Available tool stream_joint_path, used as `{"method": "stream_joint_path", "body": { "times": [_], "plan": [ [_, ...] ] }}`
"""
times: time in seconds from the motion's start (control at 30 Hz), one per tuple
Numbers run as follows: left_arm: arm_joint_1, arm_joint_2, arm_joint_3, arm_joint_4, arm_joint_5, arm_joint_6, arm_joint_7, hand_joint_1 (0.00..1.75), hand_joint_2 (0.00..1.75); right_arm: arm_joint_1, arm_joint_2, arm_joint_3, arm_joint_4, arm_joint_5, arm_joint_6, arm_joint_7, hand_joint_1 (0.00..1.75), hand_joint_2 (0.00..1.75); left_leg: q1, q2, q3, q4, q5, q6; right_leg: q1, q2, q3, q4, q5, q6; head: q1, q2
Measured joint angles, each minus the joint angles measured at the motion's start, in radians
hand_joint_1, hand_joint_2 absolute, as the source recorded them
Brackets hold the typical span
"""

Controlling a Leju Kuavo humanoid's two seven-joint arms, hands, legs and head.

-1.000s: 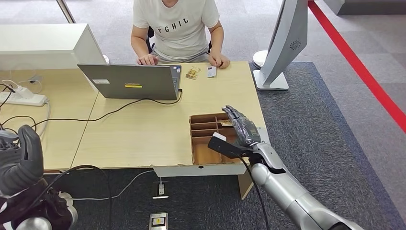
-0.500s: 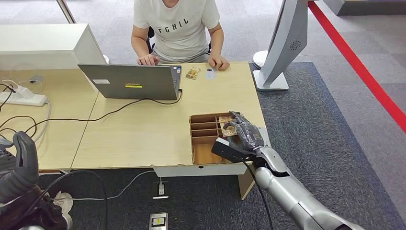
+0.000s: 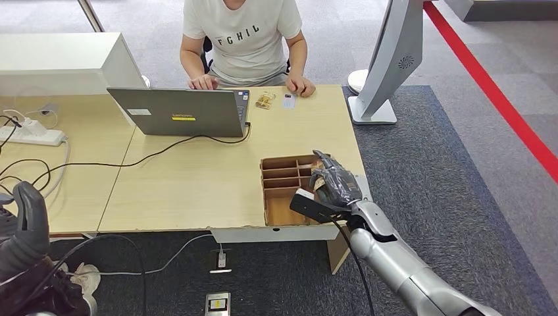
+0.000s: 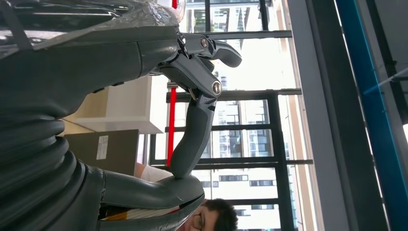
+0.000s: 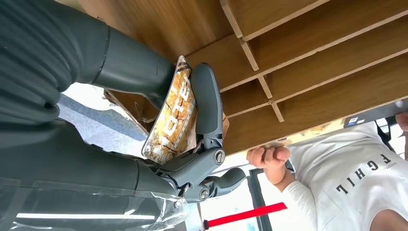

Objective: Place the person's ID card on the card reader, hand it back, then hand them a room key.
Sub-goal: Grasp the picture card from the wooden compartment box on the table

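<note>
The right robot hand (image 3: 333,182) sits in the divided cardboard tray (image 3: 279,176) at the worktop's (image 3: 197,178) near right corner, pinching a room key card (image 5: 174,113) between its thumb and a finger; the right wrist view shows the card's orange-and-white printed face pressed against the thumb. The card looks thin, flat, stiff and very light, so weight should be no trouble, but its glossy face is probably slippery and its thin edges give little to catch on. The present hold on the two broad faces seems the sensible one, best kept near one short end so the other end stays free for the person (image 3: 241,39) to take. As held, the card stands on edge, not flat, its long axis running roughly along the finger, one end down in the tray compartment and the other toward the palm. The left robot hand (image 3: 26,227) hangs off the worktop's near left edge, unclenched and holding nothing. A small card, probably the ID card (image 3: 289,100), lies flat at the worktop's far edge, just beside the person's hand.
</note>
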Motion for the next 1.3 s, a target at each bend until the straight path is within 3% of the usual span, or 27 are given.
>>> {"method": "stream_joint_path", "body": {
  "times": [0.53,1.03,1.3],
  "plan": [
    [-0.015,0.0,-0.005,0.003,0.019,0.0,-0.013,0.0,1.75,-0.009,-0.003,0.0,-0.006,-0.001,-0.047,-0.014,1.75,1.75,0.0,0.0,0.0,0.0,0.0,0.0,0.0,0.0,0.0,0.0,0.0,0.0,0.0,0.0],
    [-0.012,-0.001,-0.004,0.003,0.017,0.0,-0.032,0.0,1.75,-0.056,-0.06,-0.042,-0.205,0.016,-0.074,0.046,1.75,1.75,0.0,0.0,0.0,0.0,0.0,0.0,0.0,0.0,0.0,0.0,0.0,0.0,0.0,0.0],
    [-0.004,-0.006,-0.003,0.001,0.019,0.0,-0.033,0.0,1.75,-0.139,-0.029,-0.041,-0.212,0.024,-0.05,0.009,1.75,1.75,0.0,0.0,0.0,0.0,0.0,0.0,0.0,0.0,0.0,0.001,0.0,0.0,0.0,0.0]
  ]
}}
